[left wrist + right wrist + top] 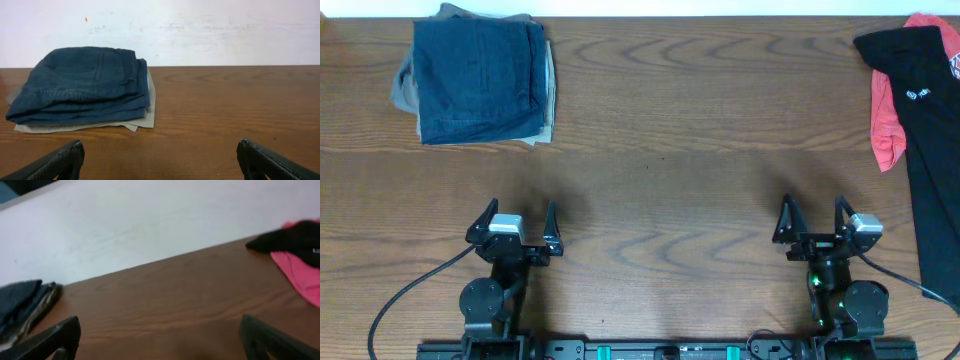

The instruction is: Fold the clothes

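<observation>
The navy blue shorts (478, 78) lie folded on top of folded khaki shorts (548, 95) at the table's far left. In the left wrist view the navy shorts (82, 82) sit on the khaki pair (145, 120), ahead and left of the fingers. They show at the left edge of the right wrist view (20, 305). My left gripper (520, 215) is open and empty near the front edge, well short of the stack. My right gripper (813, 215) is open and empty at the front right.
A black garment with small white print (930, 120) lies at the far right, running down the table's right side, over a red cloth (886, 120). Both show in the right wrist view, the black garment (290, 237) and the red cloth (300, 272). A white wall lies beyond the far edge.
</observation>
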You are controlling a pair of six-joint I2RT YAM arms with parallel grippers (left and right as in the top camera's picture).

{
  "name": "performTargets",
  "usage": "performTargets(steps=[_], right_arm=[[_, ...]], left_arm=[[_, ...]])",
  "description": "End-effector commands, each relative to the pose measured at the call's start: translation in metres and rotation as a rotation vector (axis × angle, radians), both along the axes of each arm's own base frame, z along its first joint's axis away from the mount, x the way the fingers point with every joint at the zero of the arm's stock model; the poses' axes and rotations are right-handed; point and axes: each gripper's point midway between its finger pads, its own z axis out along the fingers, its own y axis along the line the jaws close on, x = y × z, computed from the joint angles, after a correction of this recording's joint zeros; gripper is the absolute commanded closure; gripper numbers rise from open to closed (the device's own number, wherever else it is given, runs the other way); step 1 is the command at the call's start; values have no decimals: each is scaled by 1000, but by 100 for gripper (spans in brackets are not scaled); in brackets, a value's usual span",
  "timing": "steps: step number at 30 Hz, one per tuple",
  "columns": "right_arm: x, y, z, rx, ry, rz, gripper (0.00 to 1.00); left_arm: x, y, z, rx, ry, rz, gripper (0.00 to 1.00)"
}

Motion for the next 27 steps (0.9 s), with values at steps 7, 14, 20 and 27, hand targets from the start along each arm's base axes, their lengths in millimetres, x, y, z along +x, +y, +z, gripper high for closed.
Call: performTargets(steps=[7, 14, 20, 27], right_arm=[[-2, 8, -16, -246, 37, 48, 1], [-1, 3, -17, -286, 38, 26, 1], [-1, 3, -16, -286, 37, 25, 1], [-1, 3, -16, -286, 37, 25, 1]], left_arm=[[-1, -1, -15, 12, 44, -10, 2], [-1, -1, -15, 12, 44, -10, 2], [-1, -1, -15, 12, 44, -10, 2], [-1, -1, -15, 12, 44, -10, 2]])
